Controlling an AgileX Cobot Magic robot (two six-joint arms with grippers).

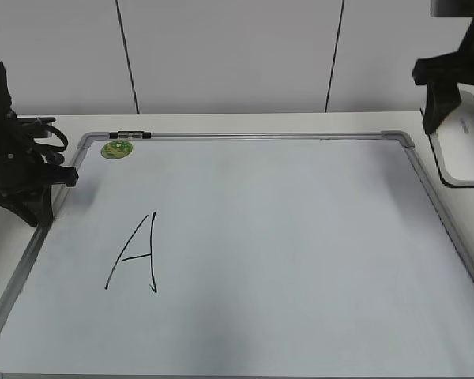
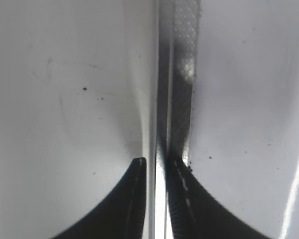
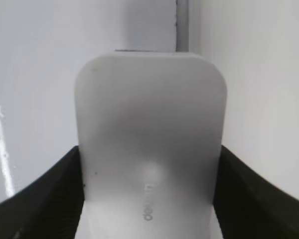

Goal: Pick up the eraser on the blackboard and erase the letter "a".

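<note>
- Right hand (image 3: 149, 199) clamped on the white eraser (image 3: 149, 144), dark curved fingers (image 3: 50, 194) pressing both long sides in the right wrist view.
- Glossy, rounded-corner plastic on the eraser, with tiny grey lettering near its lower end, legible only in the right wrist view.
- Seen from the exterior view, eraser (image 1: 464, 150) just off the whiteboard's right edge, held above the white tabletop (image 1: 55, 125), under the black right hand (image 1: 441, 95).
- Left hand (image 2: 157, 169) nearly closed, gripping nothing; two dark tapered fingers (image 2: 132, 199) with only a thin slit between, over a grey metal strip.
- Same left hand (image 1: 33, 185) at the whiteboard's left frame in the exterior view, black and bulky.
- Large pale whiteboard (image 1: 300, 260), smooth, framed in grey metal with rounded grey plastic corners.
- Tall slanted capital "A" (image 1: 134, 253) in thin black marker at lower left; no small "a" visible anywhere on the surface.
- Round green magnet (image 1: 117, 149) near the top-left corner, shown by the exterior view alone.
</note>
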